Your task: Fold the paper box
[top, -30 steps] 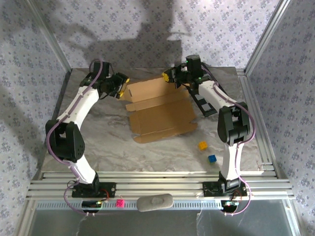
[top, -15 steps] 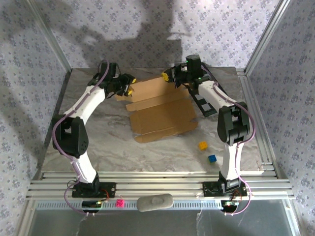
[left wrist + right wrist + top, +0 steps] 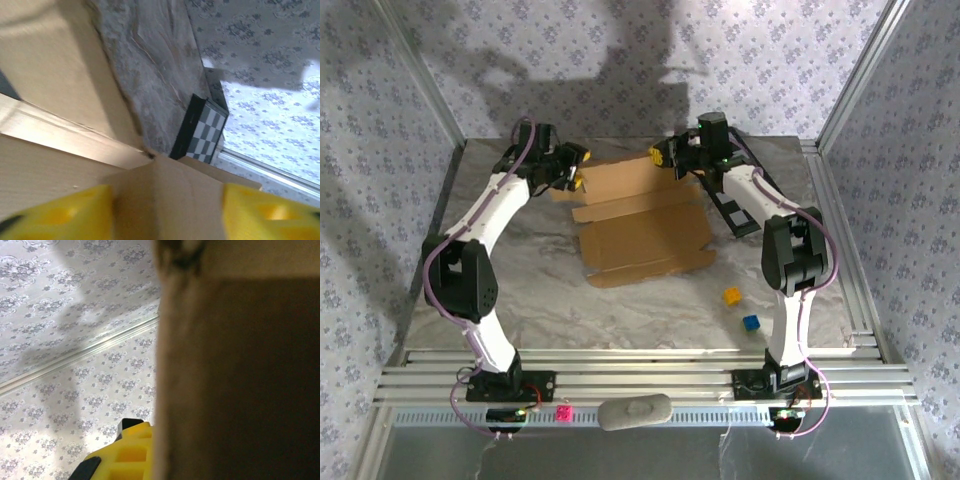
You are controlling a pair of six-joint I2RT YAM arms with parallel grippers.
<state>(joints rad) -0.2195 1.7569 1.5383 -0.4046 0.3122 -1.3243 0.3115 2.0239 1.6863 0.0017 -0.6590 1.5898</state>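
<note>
**Both grippers at far edge of cardboard sheet**

Paper box (image 3: pixel 642 228): unfolded brown sheet, far panel raised off the table, creases visible, lying centre-far on the marble table (image 3: pixel 520 275).

Left gripper (image 3: pixel 574 170): at the sheet's far-left corner. Left wrist view: yellow fingers (image 3: pixel 60 212) apart, cardboard flap in the gap between them. Contact with the pads can't be made out.

Right gripper (image 3: pixel 663 158): at the far-right corner. Right wrist view: one yellow finger (image 3: pixel 127 452) beside a dark cardboard face, very close to the lens. The jaws are together.

Checkered board (image 3: pixel 732 207): just right of the sheet, under the right arm.

Yellow cube (image 3: pixel 731 296) and blue cube (image 3: pixel 751 323): near right, close together, clear of the sheet.
</note>
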